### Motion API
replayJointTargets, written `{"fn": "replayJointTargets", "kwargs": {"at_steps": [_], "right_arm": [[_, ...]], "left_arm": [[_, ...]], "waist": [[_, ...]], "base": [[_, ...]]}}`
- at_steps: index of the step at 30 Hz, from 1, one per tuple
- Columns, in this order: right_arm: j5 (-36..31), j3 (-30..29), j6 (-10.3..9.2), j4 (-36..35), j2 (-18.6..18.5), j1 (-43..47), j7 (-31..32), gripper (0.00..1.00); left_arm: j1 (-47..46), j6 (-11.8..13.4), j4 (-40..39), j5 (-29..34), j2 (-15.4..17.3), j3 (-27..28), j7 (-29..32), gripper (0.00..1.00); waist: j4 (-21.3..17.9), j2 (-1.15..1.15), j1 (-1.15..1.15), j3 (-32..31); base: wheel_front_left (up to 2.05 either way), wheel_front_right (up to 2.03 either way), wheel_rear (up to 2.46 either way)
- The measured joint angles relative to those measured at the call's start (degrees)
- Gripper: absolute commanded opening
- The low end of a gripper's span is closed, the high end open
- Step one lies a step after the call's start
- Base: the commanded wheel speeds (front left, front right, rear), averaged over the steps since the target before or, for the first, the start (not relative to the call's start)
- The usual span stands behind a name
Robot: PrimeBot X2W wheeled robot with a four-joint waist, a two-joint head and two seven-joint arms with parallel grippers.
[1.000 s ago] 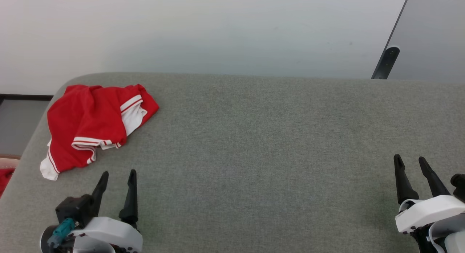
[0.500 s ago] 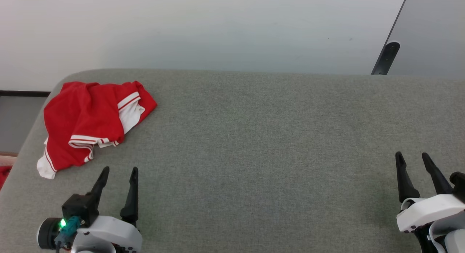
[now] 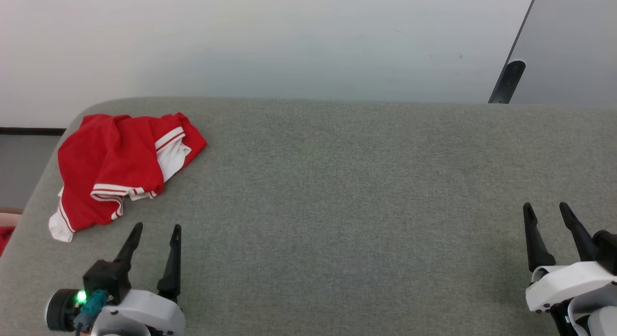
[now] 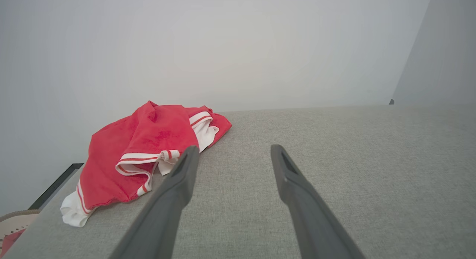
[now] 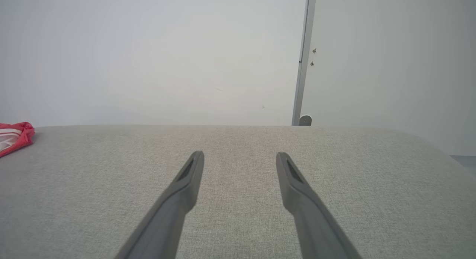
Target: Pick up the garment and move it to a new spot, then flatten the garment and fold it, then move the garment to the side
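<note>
Left hand [image 3: 158,226] low at the left of the head view, dark fingers [image 3: 171,259] pointing up the view and spread wide, nothing between them. Held over the grey desk [image 3: 337,206], tips near the garment [image 3: 111,167] but clear of it. Right hand [image 3: 545,206] at the lower right, likewise wide open and empty, well apart from the garment, with the bare breadth of the desk between.

Garment crumpled in a loose heap at the far left corner of the desk, close to both the left edge and the back edge. Red cloth uppermost, a white sleeve with red-and-white striped trim tucked into the middle, another white patch poking out at the near left end. Seen from the left wrist view, heap lying just beyond and left of the left fingertip. Seen from the right wrist view, a red corner at the left border.

Scrap of red cloth [image 3: 5,235] off the desk's left edge, lower down. Plain pale wall [image 3: 289,37] behind, grey panel [image 3: 573,47] with a dark edge at the upper right. Green light [image 3: 81,296] lit on the left wrist.
</note>
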Motion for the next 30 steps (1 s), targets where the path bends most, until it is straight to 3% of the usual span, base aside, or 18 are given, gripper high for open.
{"fn": "replayJointTargets", "kwargs": {"at_steps": [14, 24, 30], "right_arm": [[0.55, -0.42, 0.0, -0.41, 0.01, 0.4, -0.07, 1.0], [1.21, 0.8, 0.0, -0.23, -0.3, 0.73, -0.07, 1.0], [1.27, 3.32, 0.0, 0.08, -0.48, 0.66, 0.03, 1.0]], "left_arm": [[-0.08, -0.29, 1.38, -0.74, -0.31, -0.12, -0.12, 1.0], [0.05, 0.2, 1.51, -1.59, -1.12, 0.73, -0.12, 1.0], [1.41, 1.07, 0.93, -1.66, -1.59, 1.42, -0.14, 1.0]], "waist": [[0.88, 0.0, 0.0, 0.06], [4.69, 0.0, 0.0, -0.5], [9.21, 0.0, 0.0, -0.98]], "base": [[0.0, 0.0, 0.0], [0.0, 0.0, 0.0], [0.0, 0.0, 0.0]]}}
